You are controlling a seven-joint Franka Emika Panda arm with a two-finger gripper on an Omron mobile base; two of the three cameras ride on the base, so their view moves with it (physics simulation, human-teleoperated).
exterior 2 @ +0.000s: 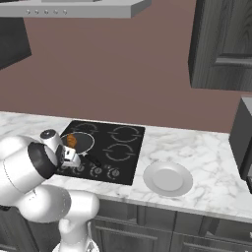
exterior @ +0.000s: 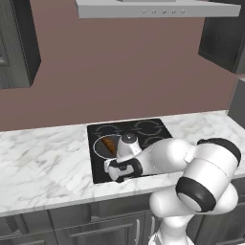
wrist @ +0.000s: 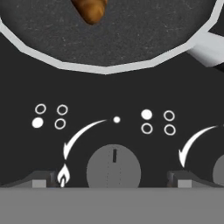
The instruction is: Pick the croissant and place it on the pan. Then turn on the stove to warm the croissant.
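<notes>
On the round dark-grey pan (wrist: 131, 35), the small orange-brown croissant (wrist: 90, 9) is lying free of any grip; the pan is sitting on the near left burner of the flat black square stove (exterior 2: 125, 147). Just in front of the pan, the white arm's hand (wrist: 111, 179) is hovering low over the stove's knob row, its two dark fingertips (wrist: 39, 179) standing wide apart on either side of a round grey knob (wrist: 113, 170), gripping nothing. Farther right on the white marble table (exterior: 43, 162), a pale round plate (exterior 2: 167, 178) is resting.
</notes>
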